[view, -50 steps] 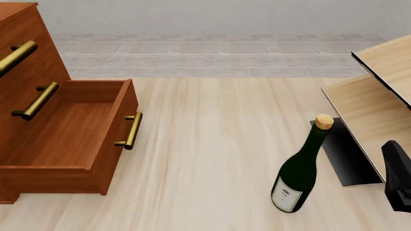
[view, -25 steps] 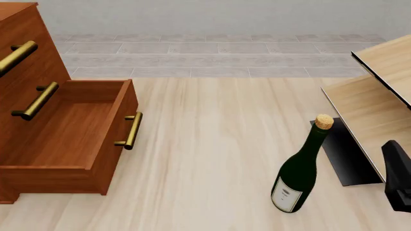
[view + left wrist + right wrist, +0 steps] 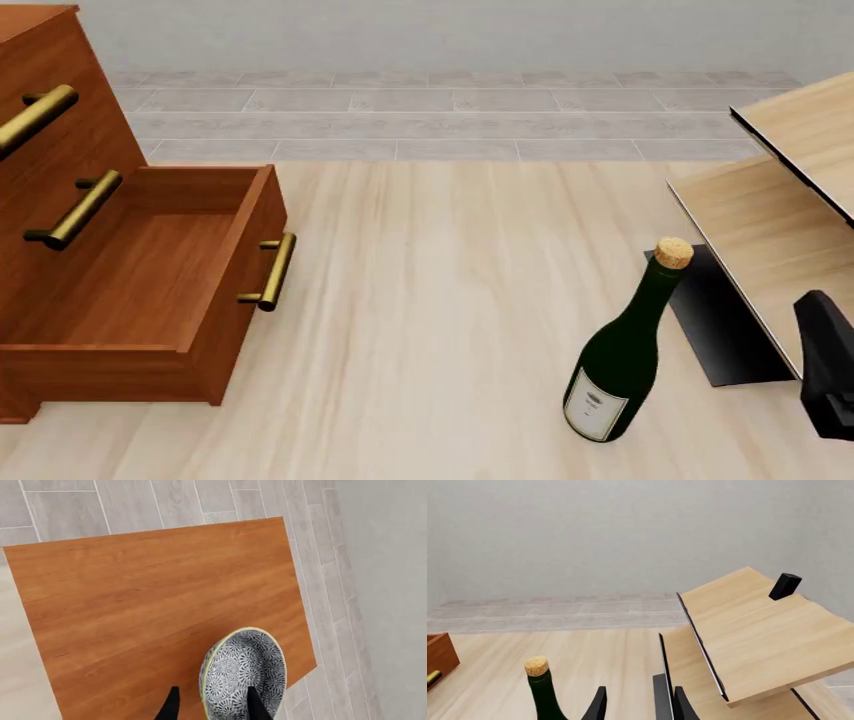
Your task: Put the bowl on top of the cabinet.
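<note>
1. On the table (image 3: pixel 441 300) a dark green bottle (image 3: pixel 621 360) with a cork stands at 4 o'clock of the front view; just beside it at 3 o'clock is the pale shelf unit (image 3: pixel 787 200).
2. The cabinet (image 3: pixel 80 200) at 9 o'clock has its lowest drawer (image 3: pixel 147 290) pulled out.
3. The bowl (image 3: pixel 243 672) – white with blue-grey flowers, pale rim – is tilted above the cabinet top (image 3: pixel 153 605).
4. The left gripper (image 3: pixel 210 707) is open around the bowl rim – one finger inside, one outside.
5. The right gripper (image 3: pixel 637 705) is parted and holds nothing.

We see a staged room in a simulator rather than a lived-in home. A pale wood-grain tabletop (image 3: pixel 441 300) carries household pieces: a reddish-brown cabinet (image 3: pixel 80 250) with brass bar handles (its lowest drawer (image 3: pixel 147 270) stands pulled open), a light-wood shelf unit (image 3: pixel 787 190) on a black support, and a corked dark green bottle (image 3: pixel 625 350). Beyond the tabletop lies a grey tiled floor (image 3: pixel 441 110), and behind that a plain pale wall (image 3: pixel 594 535) without windows or decoration.
</note>
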`<act>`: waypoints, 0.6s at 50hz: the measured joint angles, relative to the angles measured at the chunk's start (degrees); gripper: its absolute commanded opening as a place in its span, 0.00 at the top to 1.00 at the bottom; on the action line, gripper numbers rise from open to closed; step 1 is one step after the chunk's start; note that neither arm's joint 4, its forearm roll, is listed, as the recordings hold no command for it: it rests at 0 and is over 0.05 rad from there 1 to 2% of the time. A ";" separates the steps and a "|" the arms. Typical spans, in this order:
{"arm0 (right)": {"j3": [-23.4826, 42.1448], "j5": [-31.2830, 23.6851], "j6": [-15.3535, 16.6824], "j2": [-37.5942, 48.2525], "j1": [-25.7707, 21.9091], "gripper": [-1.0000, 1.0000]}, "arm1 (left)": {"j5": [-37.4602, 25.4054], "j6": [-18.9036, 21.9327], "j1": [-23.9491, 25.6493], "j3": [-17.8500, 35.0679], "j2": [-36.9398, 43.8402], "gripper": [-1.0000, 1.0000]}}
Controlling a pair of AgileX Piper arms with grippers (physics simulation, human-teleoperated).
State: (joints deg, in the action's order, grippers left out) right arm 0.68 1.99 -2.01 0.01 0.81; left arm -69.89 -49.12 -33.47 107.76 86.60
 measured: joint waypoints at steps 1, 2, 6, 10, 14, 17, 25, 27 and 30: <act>-0.01 0.03 0.01 0.00 0.00 0.00 | 0.00 -0.13 0.00 0.07 -0.12 0.00; -0.03 0.05 0.01 0.00 0.00 0.00 | 0.00 -0.26 -0.01 0.13 -0.24 0.00; -0.07 0.14 0.04 0.00 -0.01 0.00 | -0.01 -0.81 0.21 0.52 -0.84 0.00; -0.04 0.16 0.04 0.00 -0.02 0.00 | -0.01 -1.43 0.42 0.86 -1.82 0.00; 0.01 0.15 0.06 0.00 -0.04 0.00 | -0.01 -1.97 0.50 1.03 -3.11 0.00; 0.05 0.13 0.07 0.00 -0.05 0.00 | -0.01 -2.17 0.51 1.11 -4.12 0.00; 0.12 0.11 0.12 0.00 -0.06 0.00 | -0.01 -2.42 0.57 0.67 -6.76 0.00; 0.15 0.09 0.13 0.00 -0.05 0.00 | -0.01 -2.49 0.59 0.58 -7.35 0.00; 0.15 0.11 0.15 0.00 -0.05 0.00 | -0.01 -2.60 0.61 0.44 -8.24 0.00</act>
State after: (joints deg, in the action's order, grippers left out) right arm 0.83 2.09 -1.86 0.01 0.76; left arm -69.90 -51.72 -32.85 108.20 78.36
